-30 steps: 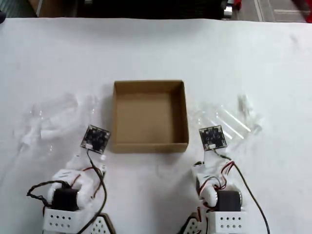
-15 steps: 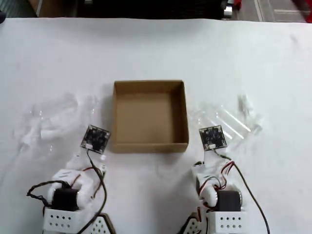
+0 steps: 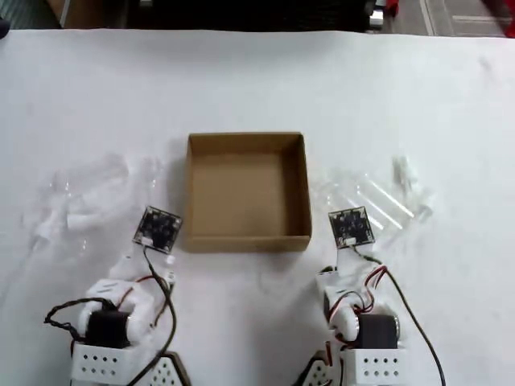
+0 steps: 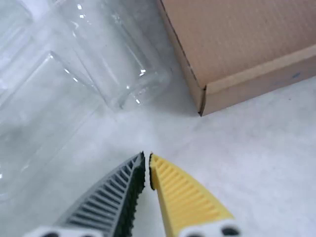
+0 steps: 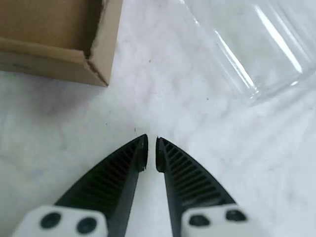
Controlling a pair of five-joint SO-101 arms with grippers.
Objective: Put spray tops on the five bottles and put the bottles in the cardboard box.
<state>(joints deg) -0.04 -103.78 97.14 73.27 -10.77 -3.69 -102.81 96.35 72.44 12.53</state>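
box (image 3: 249,240) brown; bottles (image 4: 123,64) clear; L gripper (image 4: 147,160) grey/yellow; R gripper (image 5: 151,143) blk

high: overhead, far, whole table (image 3: 257,80)
wrists: close, angled down at table
shared: box (image 3: 246,238) near corners, one each

We see an open brown cardboard box (image 3: 249,239); clear plastic bottles (image 3: 385,201) lie on their sides to its left and right.

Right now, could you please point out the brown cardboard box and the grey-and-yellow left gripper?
brown cardboard box (image 3: 245,189), high view, bare inner floor.
grey-and-yellow left gripper (image 4: 147,159), left wrist view, between its fingertips.
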